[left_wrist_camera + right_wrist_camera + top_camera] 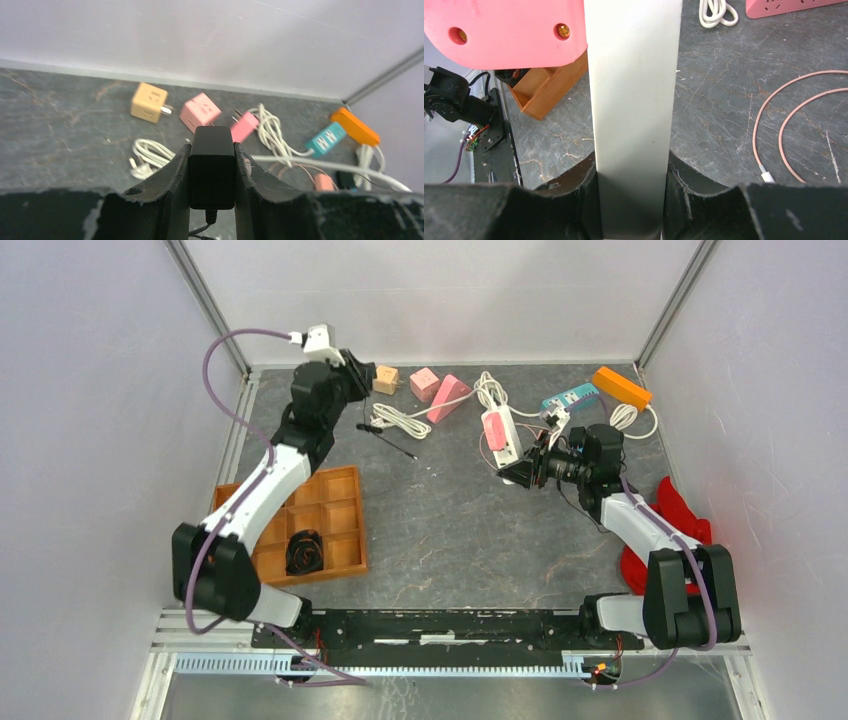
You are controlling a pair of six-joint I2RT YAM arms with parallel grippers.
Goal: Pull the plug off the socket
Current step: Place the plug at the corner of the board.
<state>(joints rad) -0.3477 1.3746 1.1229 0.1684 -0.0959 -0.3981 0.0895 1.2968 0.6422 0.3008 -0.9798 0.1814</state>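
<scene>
- The plug [212, 170], a black block, sits clamped between the fingers of the left gripper [212, 150], which press on its two flat sides, closed to the plug's width.
- Its long axis runs along the fingers, away from the wrist camera; a thin cord leaves the end nearest the camera. The prongs cannot be seen.
- In the top view this gripper is at the far left corner of the table, well apart from the power strip [500, 434].
- The right gripper [631, 165] is closed on the strip's white sides, one finger [583, 176] on each side, holding it at its near end.
- The strip's long axis runs across the fingers, with a pink adapter plugged into it on the left in that view; from above it lies roughly front to back, right of centre.
- Near the plug on the table: a tan cube adapter [148, 102], a pink cube adapter [200, 111] and a coiled white cable [400, 422].
- A teal strip [572, 397] and an orange strip [621, 387] lie far right.
- A wooden tray [335, 508] sits near left.
</scene>
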